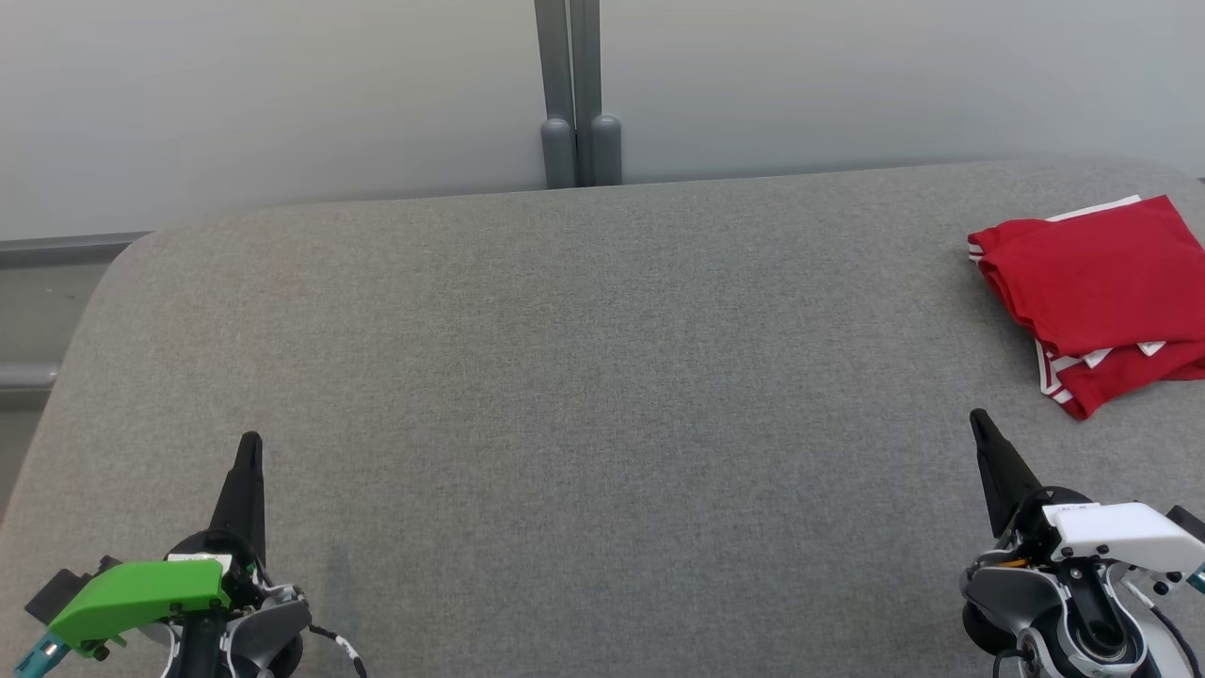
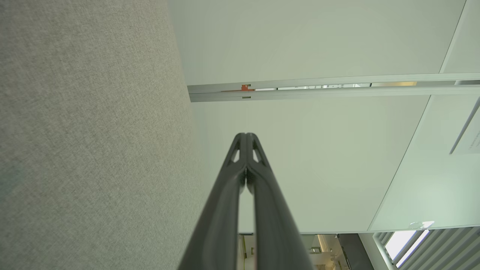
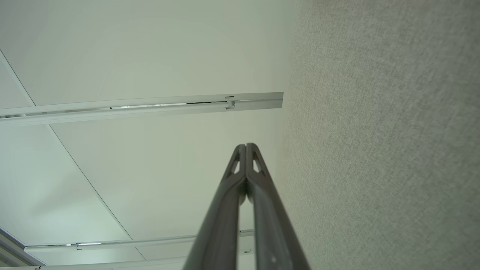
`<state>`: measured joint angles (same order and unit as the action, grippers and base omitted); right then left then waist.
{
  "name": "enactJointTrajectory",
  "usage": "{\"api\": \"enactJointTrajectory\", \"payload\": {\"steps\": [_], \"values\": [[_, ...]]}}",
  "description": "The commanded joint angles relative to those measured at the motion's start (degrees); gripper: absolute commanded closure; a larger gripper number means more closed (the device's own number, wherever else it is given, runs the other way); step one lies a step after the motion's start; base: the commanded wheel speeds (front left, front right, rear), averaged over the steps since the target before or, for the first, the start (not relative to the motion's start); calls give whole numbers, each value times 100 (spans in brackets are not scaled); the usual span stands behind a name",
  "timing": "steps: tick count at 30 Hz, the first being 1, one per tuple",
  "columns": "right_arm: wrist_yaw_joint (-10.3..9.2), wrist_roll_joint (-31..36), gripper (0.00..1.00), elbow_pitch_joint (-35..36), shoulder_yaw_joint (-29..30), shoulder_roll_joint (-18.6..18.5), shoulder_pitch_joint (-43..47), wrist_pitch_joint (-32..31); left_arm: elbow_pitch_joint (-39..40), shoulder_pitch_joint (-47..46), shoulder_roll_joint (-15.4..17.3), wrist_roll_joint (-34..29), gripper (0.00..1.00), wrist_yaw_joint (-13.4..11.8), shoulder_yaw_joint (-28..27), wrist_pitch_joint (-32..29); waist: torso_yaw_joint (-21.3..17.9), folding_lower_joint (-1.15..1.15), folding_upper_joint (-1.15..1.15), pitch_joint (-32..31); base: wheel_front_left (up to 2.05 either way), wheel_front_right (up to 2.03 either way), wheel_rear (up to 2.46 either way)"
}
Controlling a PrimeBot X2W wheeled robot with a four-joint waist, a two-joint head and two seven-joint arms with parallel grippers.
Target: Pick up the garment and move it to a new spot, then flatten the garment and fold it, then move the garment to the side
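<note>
Toward the upper right of the frame, on the grey fabric-covered tabletop (image 1: 602, 377): folded red cloth garment with white striped trim (image 1: 1097, 282), lying flat in layers, partly cut by the frame's right edge. Lower left: green-cased left hand (image 1: 249, 443), dark fingers pressed together, pinching nothing, well apart from the garment. Lower right: white-cased right hand (image 1: 979, 419), likewise pressed together and empty, near the garment's lower corner but not touching. Looks folded and set aside, so probably little left to do. Risks from here: brushing the stack with the right hand and skewing the layers; catching only the top layer on a regrasp, undoing the fold; pushing it off the tabletop's right side.
</note>
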<state>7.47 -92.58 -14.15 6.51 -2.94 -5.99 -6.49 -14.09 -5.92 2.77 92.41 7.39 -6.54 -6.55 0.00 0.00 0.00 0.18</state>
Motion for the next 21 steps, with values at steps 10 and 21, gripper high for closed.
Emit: {"api": "enactJointTrajectory", "payload": {"steps": [10, 21], "values": [[4, 30, 100, 28, 14, 0, -41, -26, 11, -64, 19, 2, 100, 31, -14, -16, 0, 0, 0, 0, 0, 0, 0], [4, 31, 100, 28, 16, 1, -41, -27, 11, -64, 19, 2, 100, 31, -14, -16, 0, 0, 0, 0, 0, 0, 0]]}}
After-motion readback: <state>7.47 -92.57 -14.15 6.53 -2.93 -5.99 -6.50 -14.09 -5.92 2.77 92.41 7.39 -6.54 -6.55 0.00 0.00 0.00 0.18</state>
